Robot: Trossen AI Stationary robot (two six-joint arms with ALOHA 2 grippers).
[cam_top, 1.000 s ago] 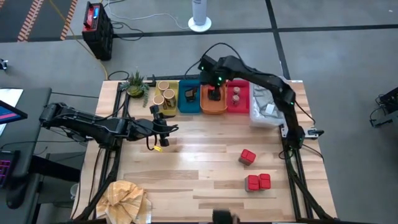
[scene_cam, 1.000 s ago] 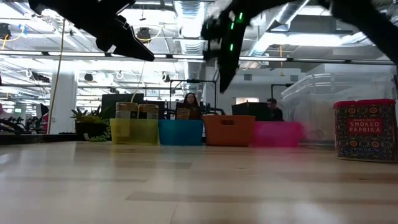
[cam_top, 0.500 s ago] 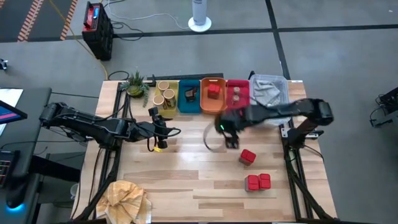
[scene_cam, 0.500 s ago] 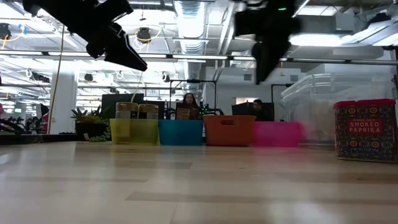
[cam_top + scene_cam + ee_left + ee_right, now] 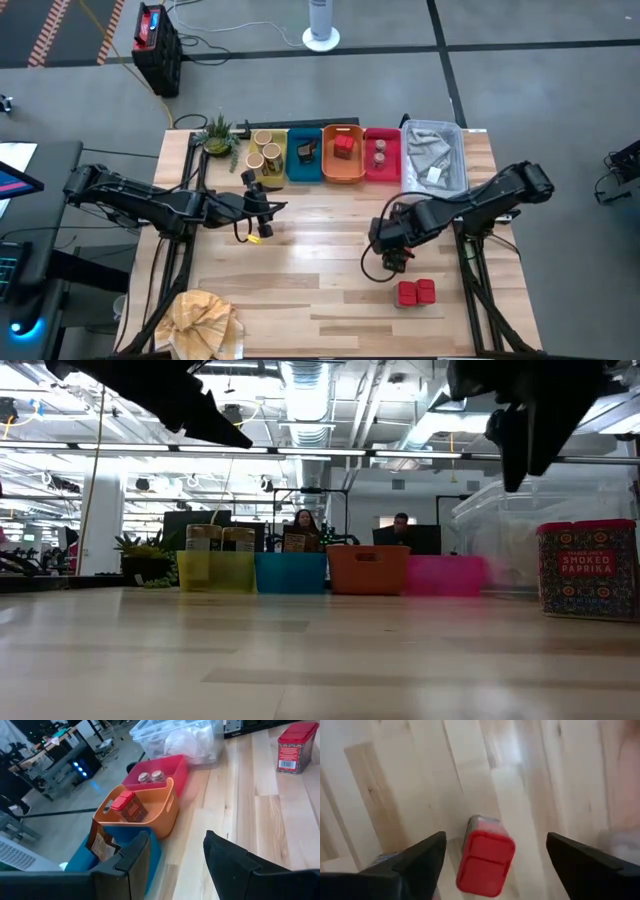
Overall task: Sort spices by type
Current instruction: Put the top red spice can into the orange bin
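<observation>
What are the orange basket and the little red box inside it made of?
The orange basket looks like smooth plastic: one even colour, rounded edges, a moulded handle slot. The little red box in it is probably a printed metal tin or cardboard with a plain red lid; its sides carry a pattern, but the material cannot be told for sure.

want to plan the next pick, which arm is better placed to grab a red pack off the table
Right. The right gripper hangs open directly over a loose red pack, with two more red packs nearby. The left gripper waits across the table.
</observation>
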